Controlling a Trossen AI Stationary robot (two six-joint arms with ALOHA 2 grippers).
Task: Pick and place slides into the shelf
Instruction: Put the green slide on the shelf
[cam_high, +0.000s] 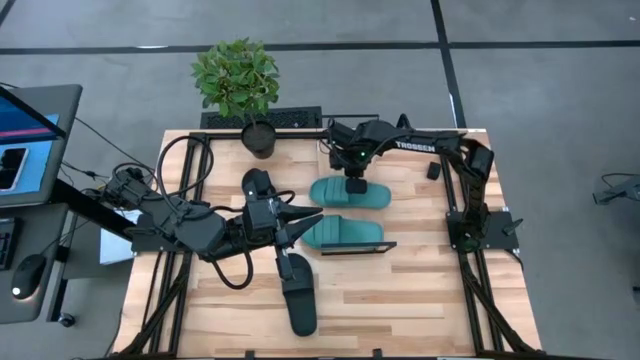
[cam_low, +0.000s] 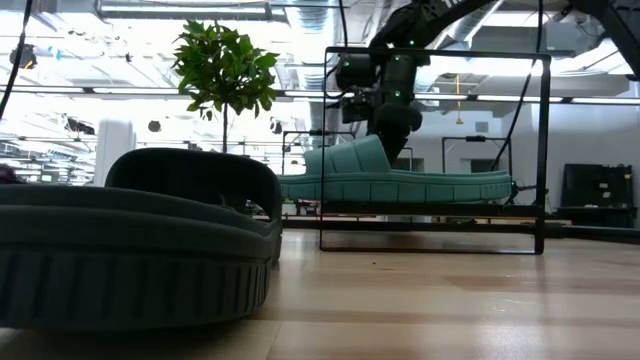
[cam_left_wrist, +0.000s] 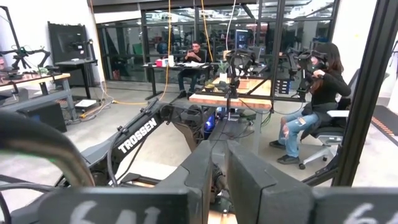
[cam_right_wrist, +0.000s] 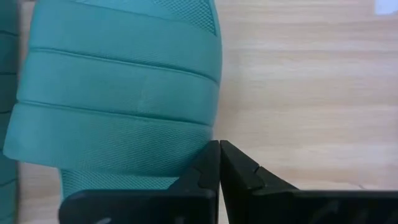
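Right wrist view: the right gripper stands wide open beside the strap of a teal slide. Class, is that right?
Not quite. The right gripper is shut, its tips pressed together with nothing between them. It does sit beside the strap of the teal slide. The right wrist view shows this.

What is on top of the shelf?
Two teal slides lie side by side on the shelf: one nearer the plant, one nearer the front. The right gripper hides part of the far one. The board beneath is mostly covered.
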